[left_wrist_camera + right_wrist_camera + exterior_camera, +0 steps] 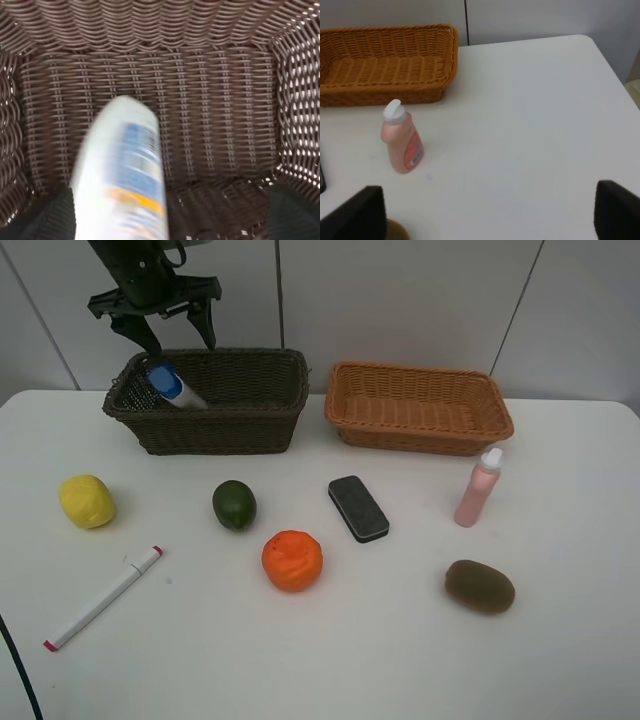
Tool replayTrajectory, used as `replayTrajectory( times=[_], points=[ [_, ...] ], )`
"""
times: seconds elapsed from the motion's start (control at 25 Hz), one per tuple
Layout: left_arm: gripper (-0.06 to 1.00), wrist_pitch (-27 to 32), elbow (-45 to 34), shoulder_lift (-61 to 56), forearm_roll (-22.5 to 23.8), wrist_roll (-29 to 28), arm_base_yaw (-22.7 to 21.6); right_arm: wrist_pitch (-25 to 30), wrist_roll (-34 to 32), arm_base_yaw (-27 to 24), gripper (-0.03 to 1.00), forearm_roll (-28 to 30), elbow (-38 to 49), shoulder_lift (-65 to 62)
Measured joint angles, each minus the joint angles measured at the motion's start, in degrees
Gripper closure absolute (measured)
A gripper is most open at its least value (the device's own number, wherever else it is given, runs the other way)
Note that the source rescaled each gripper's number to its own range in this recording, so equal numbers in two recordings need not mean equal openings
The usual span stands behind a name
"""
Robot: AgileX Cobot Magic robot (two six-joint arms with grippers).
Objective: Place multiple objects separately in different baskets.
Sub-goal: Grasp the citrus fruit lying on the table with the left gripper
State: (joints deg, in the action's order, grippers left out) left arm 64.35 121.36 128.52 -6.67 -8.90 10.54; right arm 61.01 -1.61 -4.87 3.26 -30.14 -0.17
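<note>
My left gripper (180,340) hangs open above the left end of the dark brown basket (215,428). The blue-capped white bottle (174,387) lies tilted inside it, free of the fingers, and looks blurred in the left wrist view (122,175). The light tan basket (420,432) stands to the right, holding nothing. On the table lie the lemon (87,501), lime (234,505), orange (292,560), kiwi (479,586), black eraser (358,508) and marker (102,597). The pink bottle (401,140) stands upright. My right gripper (485,215) is open over bare table near it.
The white table (560,660) meets a pale panelled wall behind the baskets. Its right edge and corner show in the right wrist view. A dark cable runs along the lower left edge of the high view.
</note>
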Motion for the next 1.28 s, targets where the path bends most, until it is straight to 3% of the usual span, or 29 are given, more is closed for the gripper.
replayTrajectory(
  times=[0.12, 0.24, 0.44, 0.52, 0.64, 1.0, 1.28],
  points=[
    [-0.06, 4.12, 4.23, 0.00, 0.07, -0.74, 0.00, 0.00, 0.00, 0.00, -0.01, 0.00, 0.00, 0.00],
    [-0.06, 4.48, 7.66, -0.76, 0.37, -1.72, 0.00, 0.00, 0.00, 0.00, -0.01, 0.00, 0.00, 0.00],
    [-0.06, 4.48, 5.81, -5.90, -2.78, -2.45, 0.00, 0.00, 0.00, 0.00, -0.01, 0.06, 0.00, 0.00],
    [-0.06, 4.48, -0.05, -10.62, -5.22, -1.86, 0.00, 0.00, 0.00, 0.00, -0.01, 0.06, 0.00, 0.00],
    [-0.06, 4.48, -12.21, -21.11, -5.00, -1.59, 0.00, 0.00, 0.00, 0.00, -0.01, 0.06, 0.00, 0.00],
    [-0.06, 4.37, -48.38, -51.28, 3.19, -7.56, 0.00, 0.00, 0.00, 0.00, -0.01, 0.06, 0.00, 0.00],
    [-0.06, 4.40, -63.39, -52.44, 13.10, -19.86, 0.00, 0.00, 0.00, 0.00, -0.01, 0.06, 0.00, 0.00]
  ],
)
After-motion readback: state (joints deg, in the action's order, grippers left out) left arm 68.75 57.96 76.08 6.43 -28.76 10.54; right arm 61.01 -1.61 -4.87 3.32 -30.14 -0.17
